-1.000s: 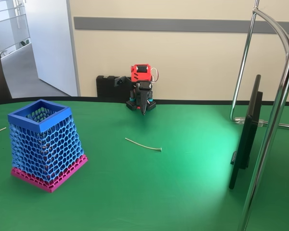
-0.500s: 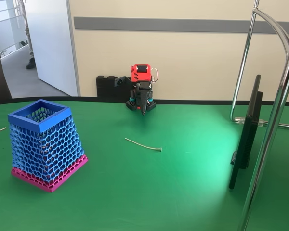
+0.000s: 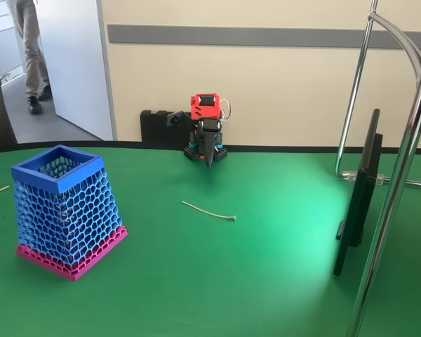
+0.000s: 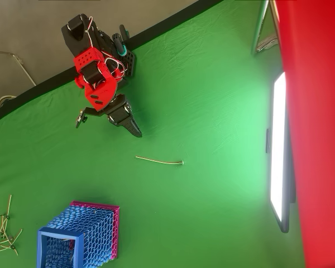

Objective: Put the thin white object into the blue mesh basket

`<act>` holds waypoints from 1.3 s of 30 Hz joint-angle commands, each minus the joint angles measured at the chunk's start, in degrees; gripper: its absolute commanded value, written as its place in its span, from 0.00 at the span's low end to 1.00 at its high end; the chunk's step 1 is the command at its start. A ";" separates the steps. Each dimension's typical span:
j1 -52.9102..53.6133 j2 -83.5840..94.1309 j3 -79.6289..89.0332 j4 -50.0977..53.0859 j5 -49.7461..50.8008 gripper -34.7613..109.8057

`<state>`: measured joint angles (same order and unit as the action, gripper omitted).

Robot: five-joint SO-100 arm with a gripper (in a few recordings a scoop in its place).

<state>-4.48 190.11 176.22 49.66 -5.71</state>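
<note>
Green cloth table point(image 3: 266, 281) by a beige wall point(image 3: 281, 91); person's legs point(image 3: 29, 49) in the doorway
Thin curved off-white stick point(image 3: 208, 211) lies mid-table; blue honeycomb-mesh basket point(image 3: 64, 209) stands apart; black gripper point(image 3: 209, 163) closed, empty

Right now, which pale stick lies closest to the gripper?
The thin white object, alone mid-table just past the gripper; the other sticks are heaped beyond the basket.

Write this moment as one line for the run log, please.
phase: not started | gripper: shut, folded near base, holds nothing | thin white object: flat on green table | blue mesh basket: upright, apart from object
</note>
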 commanded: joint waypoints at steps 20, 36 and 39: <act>0.09 -3.25 -1.23 -0.79 1.32 0.24; -0.35 -37.27 -25.66 0.44 6.94 0.24; -0.53 -43.95 -31.11 1.85 7.65 0.24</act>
<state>-4.57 151.00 151.17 50.62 1.23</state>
